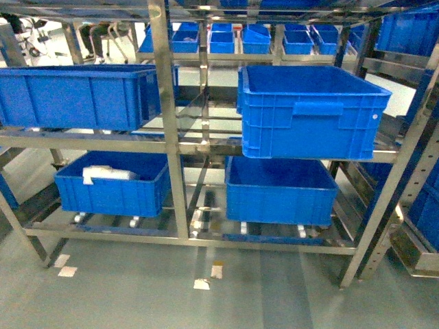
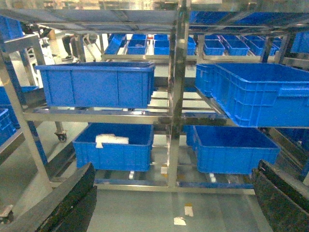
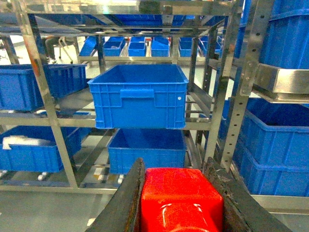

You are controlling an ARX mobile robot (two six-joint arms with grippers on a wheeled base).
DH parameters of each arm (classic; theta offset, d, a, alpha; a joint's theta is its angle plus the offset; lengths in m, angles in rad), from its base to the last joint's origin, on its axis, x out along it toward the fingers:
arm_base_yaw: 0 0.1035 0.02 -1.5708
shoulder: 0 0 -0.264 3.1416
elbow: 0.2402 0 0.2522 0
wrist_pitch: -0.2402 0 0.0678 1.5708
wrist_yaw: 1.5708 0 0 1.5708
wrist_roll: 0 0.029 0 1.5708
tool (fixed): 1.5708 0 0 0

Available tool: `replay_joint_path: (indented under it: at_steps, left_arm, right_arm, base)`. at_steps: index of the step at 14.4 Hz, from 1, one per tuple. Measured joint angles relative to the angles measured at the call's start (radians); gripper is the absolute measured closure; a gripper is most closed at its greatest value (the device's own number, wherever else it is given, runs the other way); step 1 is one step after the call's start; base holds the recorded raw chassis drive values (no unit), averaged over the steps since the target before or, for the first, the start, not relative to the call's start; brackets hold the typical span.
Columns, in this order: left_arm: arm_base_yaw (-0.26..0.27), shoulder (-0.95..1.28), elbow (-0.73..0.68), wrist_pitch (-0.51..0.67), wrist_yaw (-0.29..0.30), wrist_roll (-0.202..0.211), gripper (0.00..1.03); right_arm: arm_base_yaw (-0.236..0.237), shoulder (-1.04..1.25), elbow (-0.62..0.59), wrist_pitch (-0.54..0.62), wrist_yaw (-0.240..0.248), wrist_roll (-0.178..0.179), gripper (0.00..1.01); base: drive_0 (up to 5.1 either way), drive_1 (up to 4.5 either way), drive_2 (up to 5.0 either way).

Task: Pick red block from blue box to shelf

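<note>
Ahead in the head view stands the shelf (image 1: 164, 137), no arms showing. Left wrist view: left gripper (image 2: 174, 203) jaws wide apart, empty. Right wrist view: right gripper (image 3: 181, 203) clamps the red block (image 3: 181, 200); carrying step, next reach a tier and release.

Four dark blue ribbed crates sit two per tier, the upper-right crate (image 1: 312, 110) overhanging forward, the lower-left crate (image 1: 113, 184) holding a white bundle (image 1: 106, 173), with paper scraps (image 1: 203, 283) on the grey floor (image 1: 137, 295).
</note>
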Motion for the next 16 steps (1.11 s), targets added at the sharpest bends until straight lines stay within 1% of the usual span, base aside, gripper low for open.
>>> replay_joint_path:
  at_steps: [16]
  left_arm:
    - [0.000, 0.000, 0.000, 0.001, 0.000, 0.000, 0.05]
  right_arm:
    - [0.000, 0.000, 0.000, -0.003, 0.000, 0.000, 0.73]
  base:
    - [-1.6, -1.62, -1.6]
